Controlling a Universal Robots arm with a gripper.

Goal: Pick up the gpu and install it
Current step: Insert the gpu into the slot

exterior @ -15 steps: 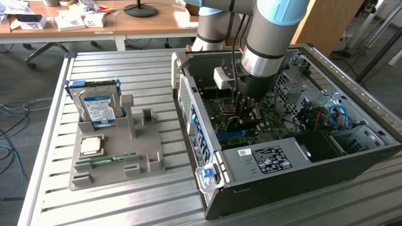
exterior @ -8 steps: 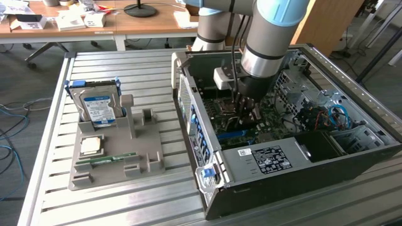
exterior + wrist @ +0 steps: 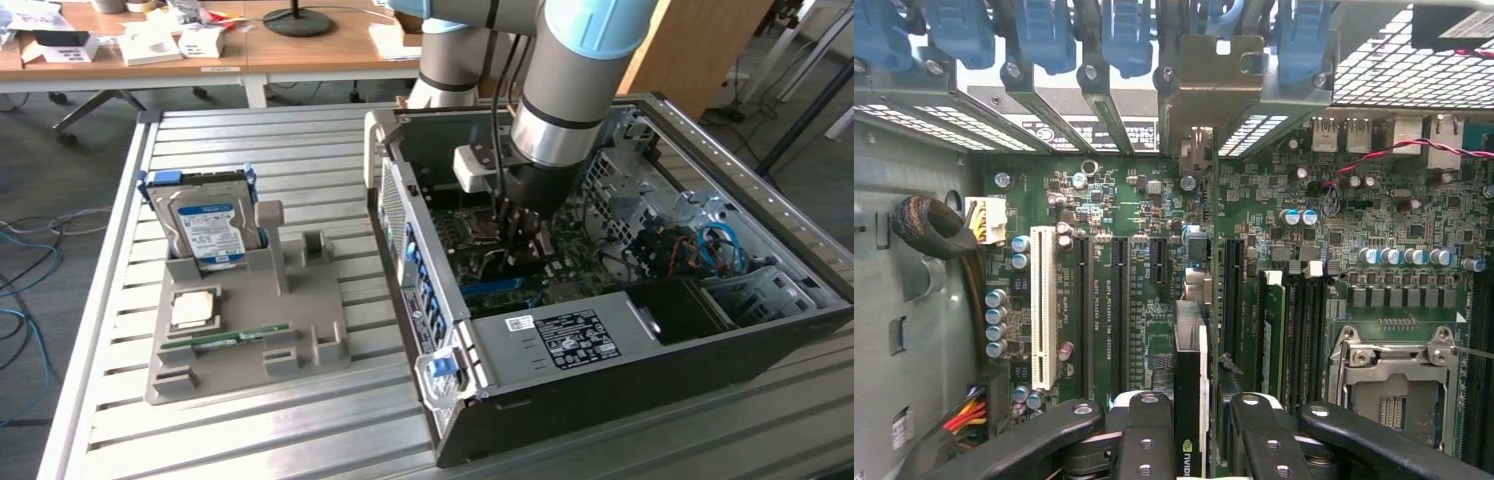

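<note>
- Inside the open computer case [image 3: 641, 390], in the exterior view, the gripper [image 3: 521, 240] hangs low over the motherboard [image 3: 487, 265]. The arm's wrist hides what it grips.
- To the exterior view's left, well apart from the case, a grey holder [image 3: 227, 375] sits on the slatted table [image 3: 200, 430]. It carries an upright hard drive [image 3: 207, 225], and a processor chip [image 3: 194, 308] lying flat and a RAM stick [image 3: 227, 338] standing on its long edge.
- In the wrist view, the gpu [image 3: 1191, 400] stands edge-on between the fingers [image 3: 1144, 430], which are clamped against its two faces.
- The card runs away from the gripper along a black slot, and its pale bracket [image 3: 1204, 90] reaches the rear slot openings. Whether it is seated I cannot tell.
- Near it are a white slot [image 3: 1041, 305], an upright memory stick [image 3: 1274, 330] and the processor socket [image 3: 1394, 385].
- A black cable bundle [image 3: 934, 225] curls at the case wall, apart from the card.
</note>
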